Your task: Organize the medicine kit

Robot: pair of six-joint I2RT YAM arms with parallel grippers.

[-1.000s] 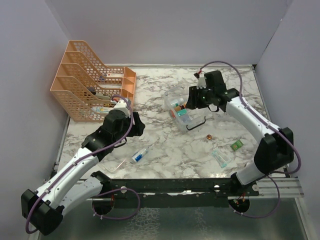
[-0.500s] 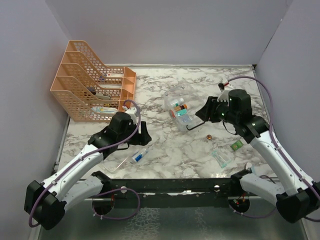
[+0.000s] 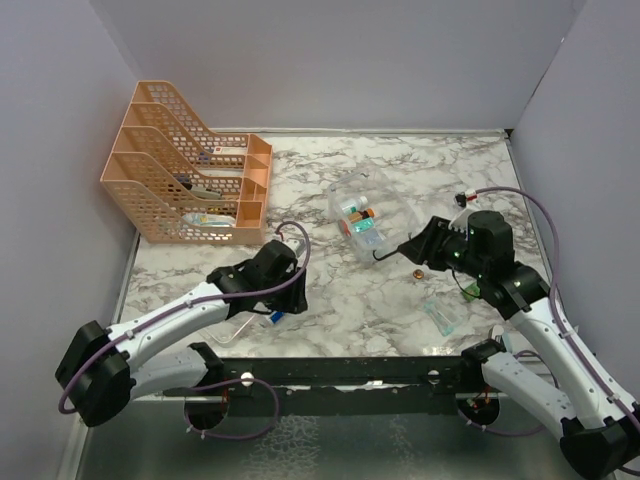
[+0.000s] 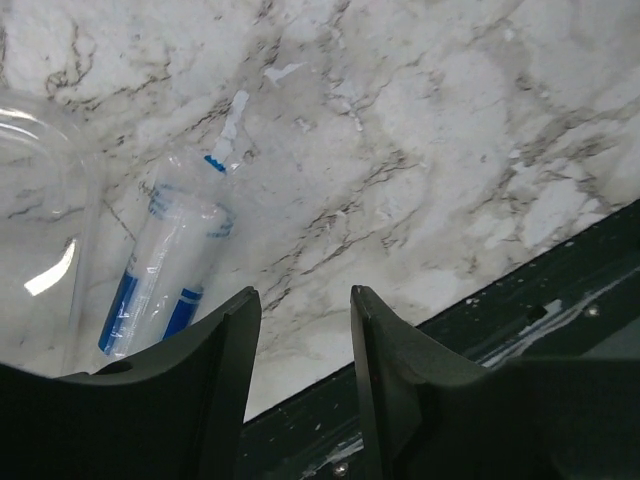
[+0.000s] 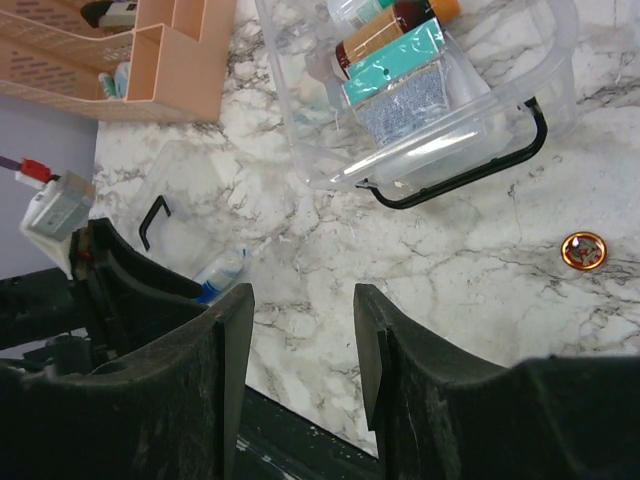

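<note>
The medicine kit (image 3: 385,205) (image 5: 300,150), a clear plastic box, stands open mid-table with a brown bottle, a teal box and a foil strip inside. Its black handle (image 3: 395,251) (image 5: 470,175) points toward the front. My right gripper (image 3: 415,250) (image 5: 303,300) hovers open and empty just right of that handle. A blue-and-white tube (image 3: 275,318) (image 4: 165,265) lies near the front edge. My left gripper (image 3: 288,300) (image 4: 305,300) hangs low beside it, open, with nothing between its fingers and the tube just left of them. A clear lid (image 3: 233,330) (image 4: 40,200) lies left of the tube.
An orange mesh file rack (image 3: 180,180) (image 5: 150,60) stands at the back left. A small copper disc (image 3: 418,273) (image 5: 583,249), a green packet (image 3: 473,291) and a clear packet (image 3: 443,315) lie at the front right. The dark front rail (image 4: 520,330) runs close under the left gripper.
The left arm swung forward and right, down to the tube, and its jaws narrowed. The right arm drew back from over the kit toward the near right.
</note>
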